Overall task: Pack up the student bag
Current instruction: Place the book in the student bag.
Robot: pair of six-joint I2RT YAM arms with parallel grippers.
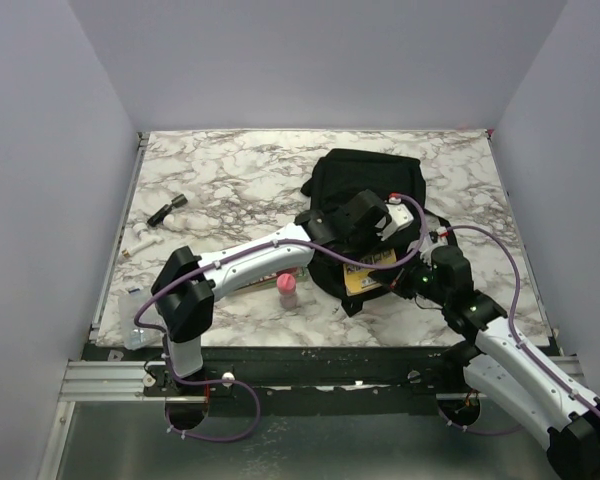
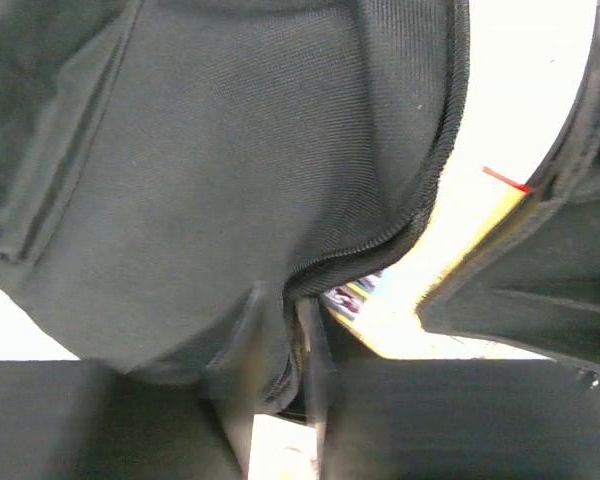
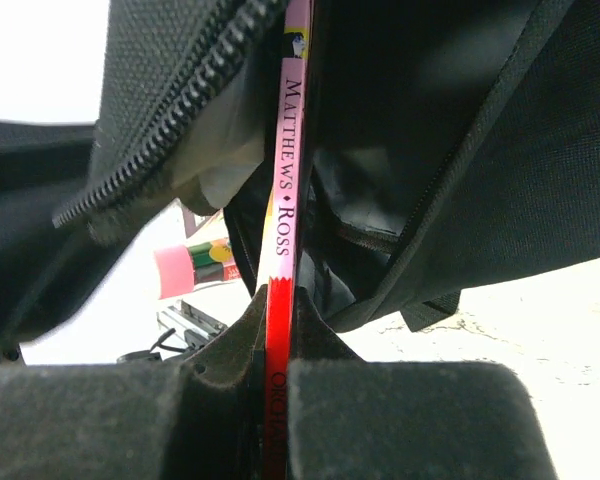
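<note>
The student bag (image 1: 365,175) lies on the marble surface (image 1: 230,170) in the upper right-centre of the overhead view, its mouth turned toward the arms. The left gripper (image 2: 278,345) has its jaws narrowed on a fold of the bag's fabric just beside the zip edge (image 2: 380,245), holding the flap up. The right gripper (image 3: 277,315) has its jaws clamped flat on a thin book (image 3: 283,190), spine toward the camera, far end inside the opening. The weakest point looks like the left pinch: it takes only a shallow bite of soft cloth near the hem, so a pull could let the fabric slide out and the flap drop across the mouth. The book is slim and held by one end, so if its leading corner snags on the lining or the zip teeth while being pushed, it will likely bow or pivot in the jaws. Because the bag is limp and held only by that flap, a firm push may shove the whole bag toward the top of the frame. A pink-capped tube (image 1: 287,290) sits just beside the left arm at lower centre, where a sideways sweep could topple it.
</note>
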